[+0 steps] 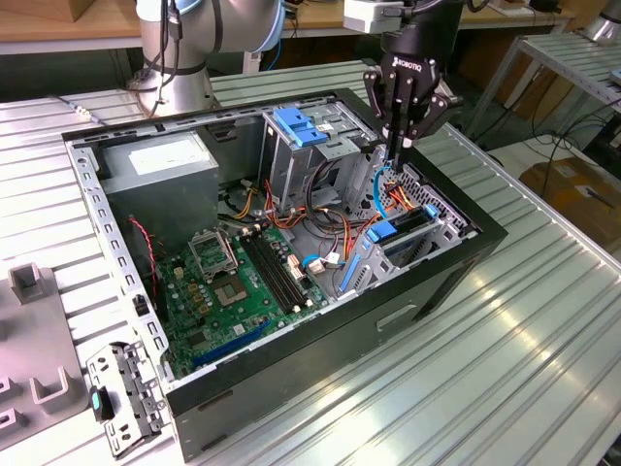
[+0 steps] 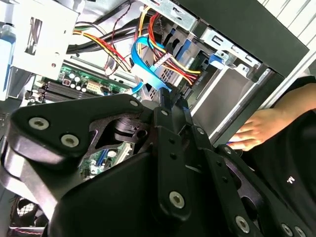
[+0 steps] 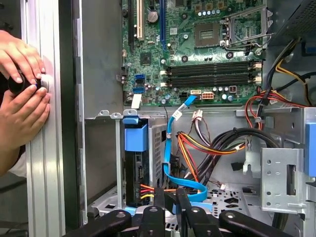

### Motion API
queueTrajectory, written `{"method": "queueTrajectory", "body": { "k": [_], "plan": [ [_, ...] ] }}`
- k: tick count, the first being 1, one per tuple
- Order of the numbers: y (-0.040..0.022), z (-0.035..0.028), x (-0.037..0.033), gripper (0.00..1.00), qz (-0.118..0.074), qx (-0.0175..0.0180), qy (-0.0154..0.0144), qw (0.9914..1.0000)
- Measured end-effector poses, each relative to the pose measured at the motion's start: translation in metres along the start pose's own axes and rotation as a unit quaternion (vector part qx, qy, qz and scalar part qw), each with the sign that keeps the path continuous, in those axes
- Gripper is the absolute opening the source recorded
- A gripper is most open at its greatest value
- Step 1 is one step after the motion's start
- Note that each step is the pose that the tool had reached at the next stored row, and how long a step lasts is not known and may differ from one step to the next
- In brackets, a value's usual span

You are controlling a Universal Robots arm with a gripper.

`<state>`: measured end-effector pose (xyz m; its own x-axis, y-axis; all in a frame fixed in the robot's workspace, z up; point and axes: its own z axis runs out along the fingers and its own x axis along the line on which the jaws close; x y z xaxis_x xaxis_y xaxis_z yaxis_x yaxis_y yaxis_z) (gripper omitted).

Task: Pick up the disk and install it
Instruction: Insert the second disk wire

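A ribbed aluminium workbench (image 1: pixel 543 320) carries an open black desktop computer case (image 1: pixel 427 282), with the green motherboard (image 1: pixel 243 282) lying flat inside and a grey power-supply box (image 1: pixel 160 160) in the far corner. In the exterior view, the black-and-silver hard disk with blue plastic side rails (image 1: pixel 403 233) already stands on edge in the metal bay at the exterior view's right end of the case, so installation looks largely done. The black gripper (image 1: pixel 398 155) hangs just above that bay among the blue data cable (image 1: pixel 374 189) and orange wires; its fingers appear drawn close together with nothing between them.

In the second wrist view, the gripper's fingers (image 2: pixel 170 98) meet narrowly at the blue cable (image 2: pixel 148 59), near or touching it; I cannot tell which. A person's hand (image 2: pixel 256 131) rests outside the case wall.

In the first wrist view, the disk (image 3: pixel 136 163) sits seated in its slot, blue latch uppermost, and the gripper tips (image 3: pixel 170 197) are nearly closed beside it, apart from the drive. Two hands (image 3: pixel 22 94) hold a small black knob at the bench rail.
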<state>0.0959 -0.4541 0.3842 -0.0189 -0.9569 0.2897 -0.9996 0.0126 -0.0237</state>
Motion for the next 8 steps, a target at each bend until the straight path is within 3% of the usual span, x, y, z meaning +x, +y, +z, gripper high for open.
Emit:
{"method": "queueTrajectory", "body": {
  "k": [3,4,8],
  "plan": [
    [-0.0001,0.0000,-0.0001,0.25,0.000,0.0000,0.0009,1.00000],
    [-0.0001,0.0000,-0.0003,0.31,0.000,0.0001,0.0024,1.00000],
    [-0.0004,0.0003,-0.0013,0.31,0.000,0.0002,0.0081,0.99997]
  ]
}}
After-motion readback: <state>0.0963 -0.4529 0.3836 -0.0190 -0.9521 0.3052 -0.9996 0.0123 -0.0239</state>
